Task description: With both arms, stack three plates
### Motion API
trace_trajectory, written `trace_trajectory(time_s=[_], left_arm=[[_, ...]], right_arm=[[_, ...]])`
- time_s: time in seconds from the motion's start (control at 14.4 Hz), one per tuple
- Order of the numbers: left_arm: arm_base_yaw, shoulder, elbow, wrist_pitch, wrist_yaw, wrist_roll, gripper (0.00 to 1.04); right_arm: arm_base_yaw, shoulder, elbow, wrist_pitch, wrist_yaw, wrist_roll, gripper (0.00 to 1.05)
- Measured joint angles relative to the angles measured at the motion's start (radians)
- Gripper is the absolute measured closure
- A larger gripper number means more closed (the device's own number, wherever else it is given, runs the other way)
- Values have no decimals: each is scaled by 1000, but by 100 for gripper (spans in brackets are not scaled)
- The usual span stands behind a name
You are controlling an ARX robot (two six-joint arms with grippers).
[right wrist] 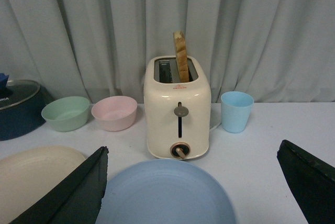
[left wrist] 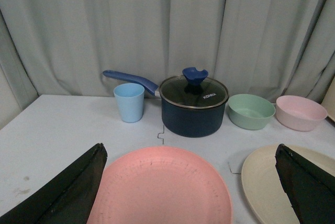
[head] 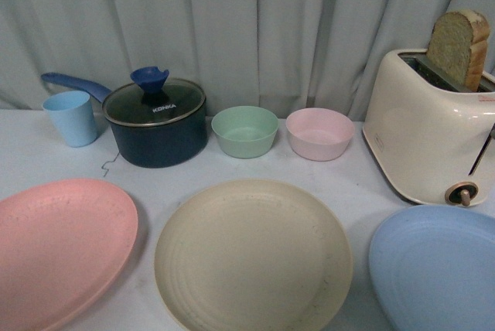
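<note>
Left gripper (left wrist: pixel 189 148): jaws wide open, holding nothing, hanging over the near edge of the pink plate (left wrist: pixel 162 187). Right gripper (right wrist: pixel 193 148): also wide open and empty, over the blue plate (right wrist: pixel 167 195). The beige plate (head: pixel 251 257) lies between the two. All three sit flat on the counter (head: pixel 31 145) in a row, apart, none stacked yet.

Risks:
- The rims are low and lie flat on the counter, so a gripper may skid off or only push the plate instead of catching it.
- The toaster (right wrist: pixel 178 111) stands just behind the blue plate with its lever knob facing it. Tipping or dragging that plate backward could knock it; I cannot tell if they touch.
- If both arms head for the beige plate together, they could collide.
- The green bowl (head: pixel 244 131), pink bowl (head: pixel 319 134) and pot (head: pixel 155 122) sit behind, so an overshoot would hit them.

Views:
- The front view has all three plates but no arms.
- Only the wrist views show the open jaws.
- The right wrist view shows a blue cup (right wrist: pixel 236 111) beside the toaster, unseen from the front.
- The left wrist view shows another cup (left wrist: pixel 129 102) by the pot handle.
</note>
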Motion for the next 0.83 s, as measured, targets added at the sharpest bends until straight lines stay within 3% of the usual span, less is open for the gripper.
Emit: trace_trajectory(time_s=[0.83], left_arm=[[0,0,0,0,0,0,7]], right_arm=[[0,0,0,0,0,0,6]])
